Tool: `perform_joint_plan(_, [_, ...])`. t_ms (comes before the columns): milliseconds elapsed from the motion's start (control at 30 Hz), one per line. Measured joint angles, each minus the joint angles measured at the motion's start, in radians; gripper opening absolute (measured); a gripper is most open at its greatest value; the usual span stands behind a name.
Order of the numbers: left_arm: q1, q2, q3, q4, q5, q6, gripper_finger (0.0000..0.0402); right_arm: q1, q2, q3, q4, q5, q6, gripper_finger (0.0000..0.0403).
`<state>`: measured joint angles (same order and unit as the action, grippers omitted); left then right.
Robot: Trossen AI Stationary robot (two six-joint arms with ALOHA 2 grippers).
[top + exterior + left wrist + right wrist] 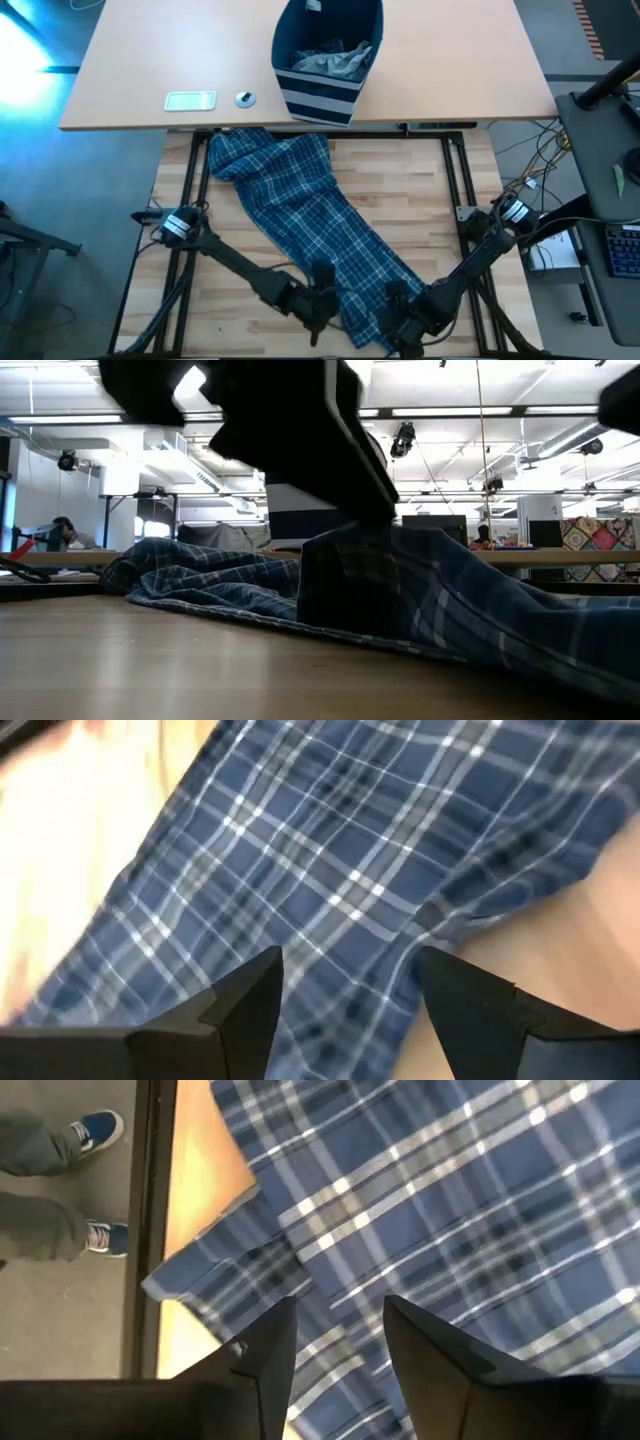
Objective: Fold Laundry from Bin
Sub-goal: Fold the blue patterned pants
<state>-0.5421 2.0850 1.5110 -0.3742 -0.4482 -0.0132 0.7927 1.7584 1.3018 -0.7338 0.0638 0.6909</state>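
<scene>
While the plaid trousers (318,225) sprawl diagonally from the bin (327,58) to the near edge, both grippers, left (318,308) and right (395,310), hover parted and empty over the hem, which could slide off if nudged.

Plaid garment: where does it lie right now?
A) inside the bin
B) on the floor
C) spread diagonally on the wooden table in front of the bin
C: the plaid garment stretches across the wooden table, while the bin holds only grey cloth.
</scene>
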Motion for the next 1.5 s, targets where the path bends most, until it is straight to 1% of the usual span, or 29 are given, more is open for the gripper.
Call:
perform_joint_plan(67, [0.013, 0.02, 0.001, -0.004, 0.078, 0.065, 0.0217, 0.01, 0.0, 0.0, -0.016, 0.001, 0.029, 0.0156])
perform_joint_plan(100, [0.015, 0.031, 0.0, -0.009, 0.09, 0.076, 0.0217, 0.014, -0.002, 0.0, -0.032, 0.003, 0.046, 0.0157])
perform_joint_plan(200, [0.022, 0.042, -0.002, -0.008, 0.063, 0.066, 0.0213, 0.025, -0.009, 0.0, -0.062, 0.008, 0.079, 0.0161])
perform_joint_plan(267, [0.031, 0.04, 0.012, 0.002, 0.046, 0.033, 0.0198, 0.028, -0.013, 0.003, -0.08, 0.008, 0.089, 0.0162])
perform_joint_plan(367, [0.046, 0.04, 0.028, 0.005, 0.056, -0.035, 0.0152, 0.028, -0.016, 0.017, -0.096, 0.008, 0.078, 0.0161])
perform_joint_plan(533, [0.081, 0.04, 0.029, 0.003, 0.119, -0.124, 0.0029, 0.025, -0.018, 0.043, -0.13, 0.018, 0.006, 0.0162])
perform_joint_plan(567, [0.09, 0.039, 0.029, -0.006, 0.129, -0.159, 0.0015, 0.023, -0.018, 0.048, -0.142, 0.019, -0.003, 0.0163])
perform_joint_plan(633, [0.104, 0.032, 0.028, -0.014, 0.137, -0.226, 0.0012, 0.019, -0.018, 0.056, -0.162, 0.019, -0.011, 0.0164])
perform_joint_plan(833, [0.138, -0.033, 0.032, -0.027, 0.12, -0.281, 0.0002, 0.019, -0.035, 0.069, -0.222, 0.05, -0.037, 0.0167])
perform_joint_plan(933, [0.155, -0.05, 0.031, -0.078, 0.087, -0.33, 0.0001, 0.021, -0.067, 0.069, -0.264, 0.066, 0.003, 0.0175])
perform_joint_plan(1033, [0.163, -0.053, 0.03, -0.098, 0.071, -0.366, 0.0, 0.023, -0.108, 0.063, -0.283, 0.106, 0.077, 0.0193])
perform_joint_plan(1133, [0.166, -0.053, 0.029, -0.106, 0.069, -0.399, 0.0, 0.028, -0.129, 0.034, -0.251, 0.15, 0.151, 0.0222])
perform_joint_plan(1200, [0.175, -0.053, 0.026, -0.111, 0.068, -0.424, 0.0, 0.034, -0.126, 0.01, -0.205, 0.2, 0.16, 0.0246])
perform_joint_plan(1267, [0.19, -0.053, 0.025, -0.112, 0.065, -0.445, 0.0, 0.041, -0.11, -0.015, -0.151, 0.283, 0.139, 0.0267])
perform_joint_plan(1300, [0.197, -0.053, 0.025, -0.108, 0.063, -0.449, 0.0, 0.041, -0.095, -0.025, -0.104, 0.312, 0.097, 0.0276])
perform_joint_plan(1400, [0.214, -0.054, 0.025, -0.105, 0.049, -0.455, 0.0, 0.04, -0.041, -0.053, 0.018, 0.333, -0.034, 0.0292])
perform_joint_plan(1500, [0.228, -0.054, 0.025, -0.106, 0.046, -0.474, 0.0, 0.038, 0.026, -0.055, 0.037, 0.34, -0.087, 0.0292])
